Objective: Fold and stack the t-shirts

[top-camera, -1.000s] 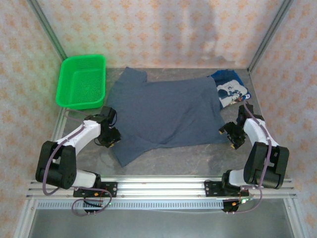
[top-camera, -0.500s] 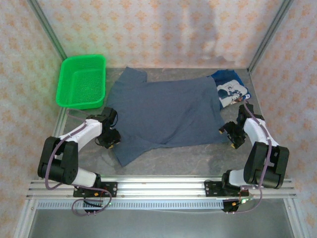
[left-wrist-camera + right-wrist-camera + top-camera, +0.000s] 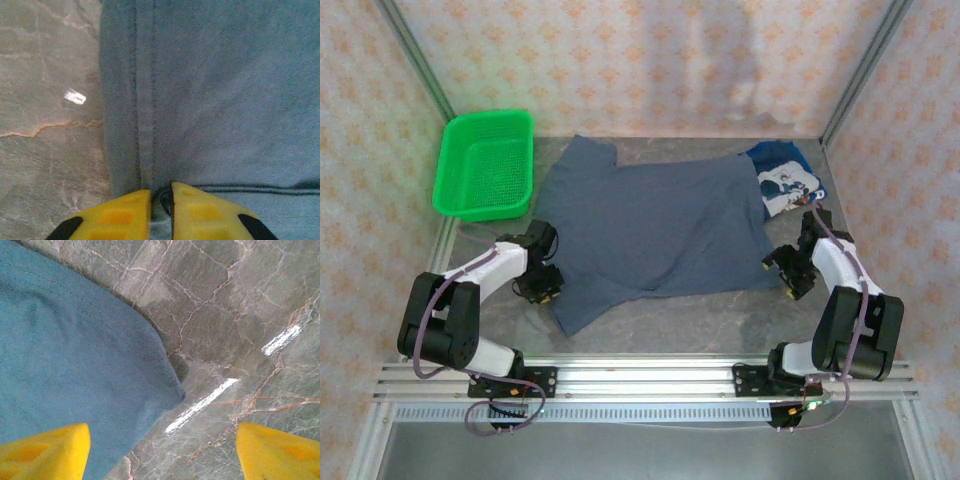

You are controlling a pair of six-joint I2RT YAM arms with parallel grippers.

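1. The slate-blue t-shirt (image 3: 650, 225) lies spread flat, reaching from the left tool (image 3: 161, 197) across to the right tool (image 3: 162, 437). It is soft, light cloth that will probably sag, drag and wrinkle when raised, so it likely wants two matched holds along one edge.
2. Its stitched hem (image 3: 142, 125) runs straight ahead of the left tool. This doubled seam looks like the firmest place to pinch and less apt to slip than a single layer.
3. The left tool has its yellow fingers drawn almost together, with a small fold of that hem nipped between them.
4. The right tool stands wide open and grips nothing. The shirt's rounded corner (image 3: 167, 390) lies just ahead of it, between its fingers.
5. The printed t-shirt (image 3: 788, 182), a darker blue, sits bunched beyond the right tool, its edge meeting the slate-blue one.
6. The table (image 3: 720, 315) is smooth and glossy, so cloth should slide easily on it. The green basket (image 3: 485, 165) stands beyond the left tool, near a sleeve.
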